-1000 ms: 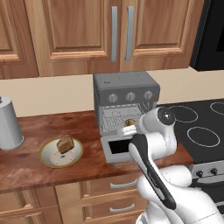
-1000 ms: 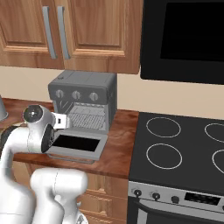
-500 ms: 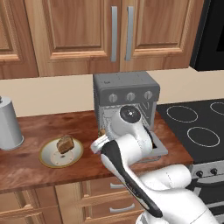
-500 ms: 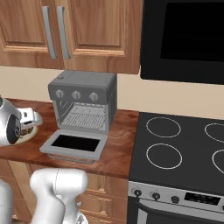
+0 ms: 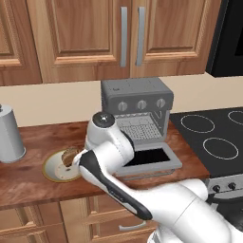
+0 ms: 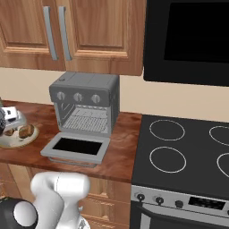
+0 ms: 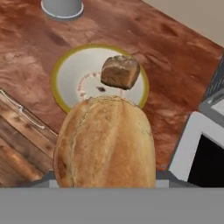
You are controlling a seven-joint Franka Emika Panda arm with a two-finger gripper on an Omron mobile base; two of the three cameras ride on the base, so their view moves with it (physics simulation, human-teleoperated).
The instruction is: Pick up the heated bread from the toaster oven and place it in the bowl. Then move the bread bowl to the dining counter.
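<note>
Hand view: the heated bread (image 7: 105,142), a golden-brown roll, fills the lower middle of the frame, close against the camera and carried by the gripper; the finger tips are hidden behind the roll, so the jaws are judged, not seen, to be clamped on it. Beyond the roll lies the bowl (image 7: 70,72), a shallow cream dish with an olive-yellow rim, resting on the wooden worktop (image 7: 166,65); a darker wedge-shaped bread chunk (image 7: 120,71) sits in the bowl toward the side nearest the toaster oven. The base of a grey metal canister (image 7: 62,7) stands past the bowl, apart from it.

Governing relation: the bowl lies directly ahead of and below the carried roll; the roll's long axis points toward the dish centre; the free cream floor is on the side away from the chunk, so a release there would probably avoid stacking the two breads.

Left base view: the arm reaches leftward from the toaster oven (image 5: 137,102), whose drop-down door (image 5: 147,161) lies open on the worktop; the bowl (image 5: 54,172) sits near the worktop's front edge, between canister (image 5: 9,135) and oven.

Right base view: the gripper (image 6: 10,120) hangs over the bowl (image 6: 19,139) at the worktop's left end, just above its contents.
</note>
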